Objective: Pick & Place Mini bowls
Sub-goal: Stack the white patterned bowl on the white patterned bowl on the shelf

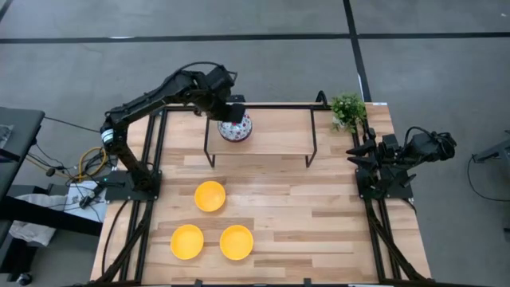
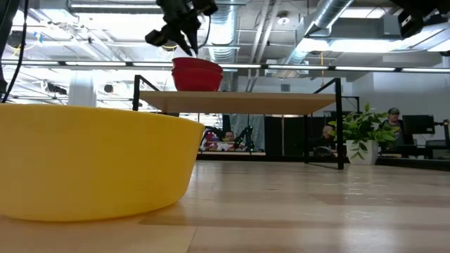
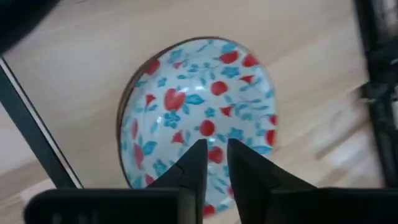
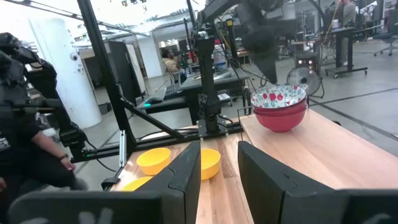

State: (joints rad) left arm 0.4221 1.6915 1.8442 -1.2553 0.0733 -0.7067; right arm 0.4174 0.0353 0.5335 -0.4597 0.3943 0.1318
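Left gripper (image 1: 237,109) narrow, empty, just above red bowls (image 1: 235,127) stacked on shelf (image 1: 279,131); release step. Next: fetch yellow bowl (image 1: 209,195). Right gripper (image 1: 356,151) parked, part-open

- Raised shelf (image 1: 275,135), a wooden top on a thin black frame: directly beneath the left gripper (image 1: 235,112).
- Wooden table (image 1: 319,223): lower down, under the shelf.
- Small green plant (image 1: 348,109): well apart from that gripper, toward the right arm's side, at the table's corner.
- Seated people (image 2: 228,137): far beyond it, in the room.
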